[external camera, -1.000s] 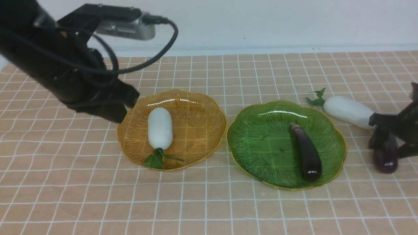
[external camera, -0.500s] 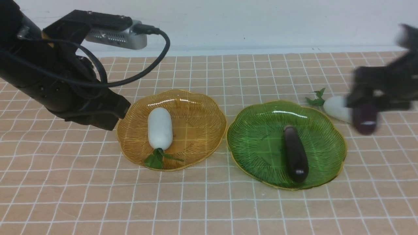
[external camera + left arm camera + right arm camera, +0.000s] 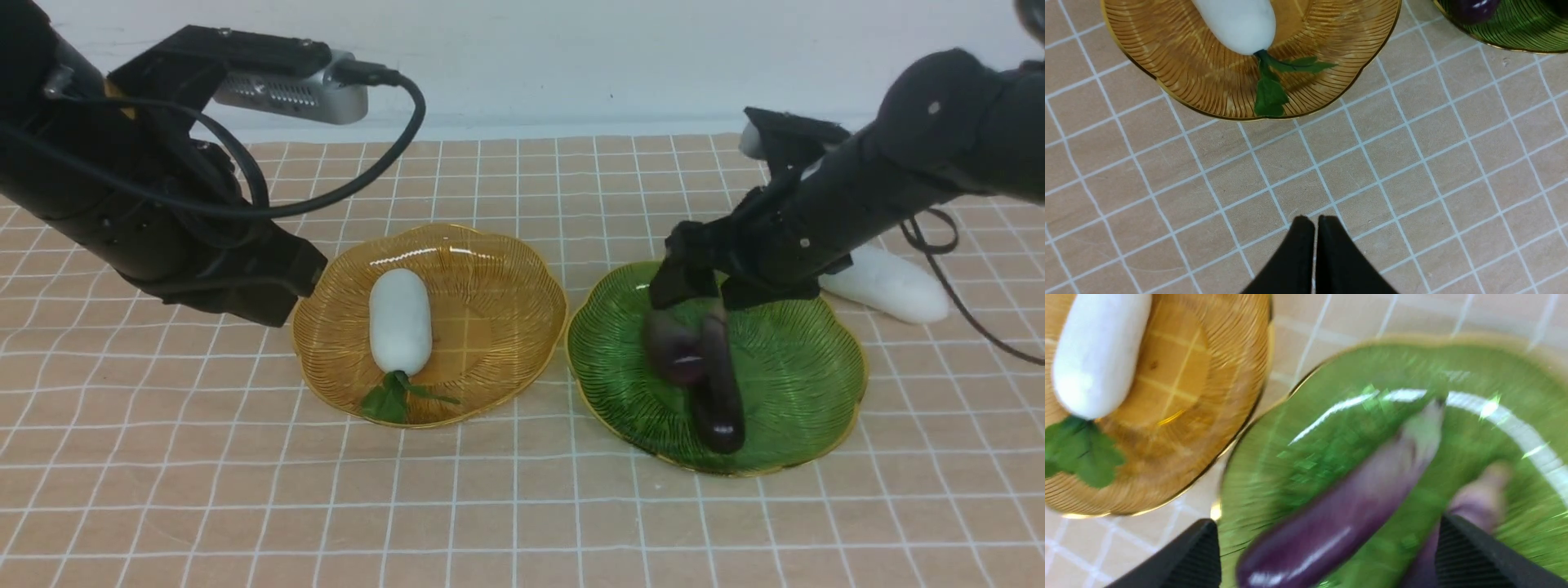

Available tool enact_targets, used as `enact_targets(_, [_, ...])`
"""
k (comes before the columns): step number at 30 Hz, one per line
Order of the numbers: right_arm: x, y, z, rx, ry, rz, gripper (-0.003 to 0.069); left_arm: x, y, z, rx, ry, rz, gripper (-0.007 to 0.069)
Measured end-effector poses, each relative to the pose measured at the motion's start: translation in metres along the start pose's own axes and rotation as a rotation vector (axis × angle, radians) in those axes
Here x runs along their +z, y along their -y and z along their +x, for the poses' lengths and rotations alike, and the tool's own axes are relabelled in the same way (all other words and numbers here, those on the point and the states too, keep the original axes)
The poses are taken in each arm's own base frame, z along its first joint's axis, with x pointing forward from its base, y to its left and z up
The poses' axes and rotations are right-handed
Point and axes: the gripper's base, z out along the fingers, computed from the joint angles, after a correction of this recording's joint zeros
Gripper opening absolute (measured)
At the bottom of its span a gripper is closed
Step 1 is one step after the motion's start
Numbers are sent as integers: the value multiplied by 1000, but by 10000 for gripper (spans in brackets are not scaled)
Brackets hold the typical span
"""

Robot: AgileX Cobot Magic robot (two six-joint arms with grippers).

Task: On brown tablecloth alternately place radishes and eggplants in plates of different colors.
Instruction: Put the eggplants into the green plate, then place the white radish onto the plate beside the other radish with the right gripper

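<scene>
The right hand [image 3: 698,300], jaws spread, seems to be releasing an eggplant [image 3: 673,347] into the green plate [image 3: 816,367]; the left hand [image 3: 1314,222] is shut, and the loose radish [image 3: 886,286] likely needs fetching next.

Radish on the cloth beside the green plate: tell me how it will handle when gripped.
The radish is a rounded oblong lying on the tablecloth, so a sideways nudge would probably roll it. Its smooth skin may slip when squeezed. It looks stiff, holding its shape.

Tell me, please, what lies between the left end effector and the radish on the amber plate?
In the left wrist view: bare brown tablecloth, then the amber plate rim and the radish leaves.
</scene>
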Motion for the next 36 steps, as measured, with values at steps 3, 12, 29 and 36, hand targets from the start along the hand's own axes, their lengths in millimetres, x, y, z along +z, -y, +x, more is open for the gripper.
enact_targets(3, [-12,8,-11,-49,26,64,649,0,0,0,0,-1,0,-3])
enact_targets(12, [-29,71,-24,-339,-16,356,548,0,0,1,-1,-12,5,-3])
enact_targets(29, [42,152,0,-336,-175,448,518,0,1,2,-1,-24,7,-3])
enact_targets(36, [60,161,3,-367,-174,467,518,0,1,2,-1,-24,7,-3])
